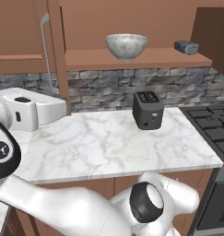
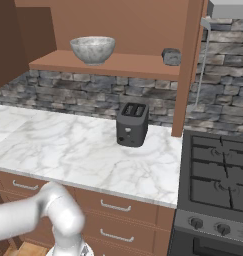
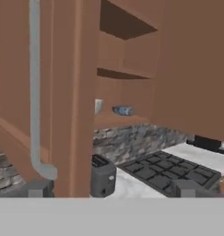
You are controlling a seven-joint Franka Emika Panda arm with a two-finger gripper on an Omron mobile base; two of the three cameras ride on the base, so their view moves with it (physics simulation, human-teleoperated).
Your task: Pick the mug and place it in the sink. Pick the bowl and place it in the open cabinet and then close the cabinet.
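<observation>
careful: your gripper (image 3: 111,188) gapes wide and empty beside the cabinet (image 3: 62,92) door handle (image 3: 36,92), the bowl (image 1: 126,45) sits on the open shelf (image 1: 155,59), and a careless swing could clip the toaster (image 1: 149,109).

Bowl (image 3: 98,106) mostly hidden by cabinet (image 3: 81,92) frame in the hand view (apparently).

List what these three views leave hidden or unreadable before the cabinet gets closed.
- Bowl: in the hand view the cabinet door edge covers nearly all of it, leaving a pale sliver.
- Cabinet's right door: cut off by the frame edge in both base views, so its swing is unclear.
- Dark-grey block: too small to identify.
- Claw: open, tips at the hand view's bottom edge; the rest is cut off.
- Toaster: front controls too small to read.
</observation>
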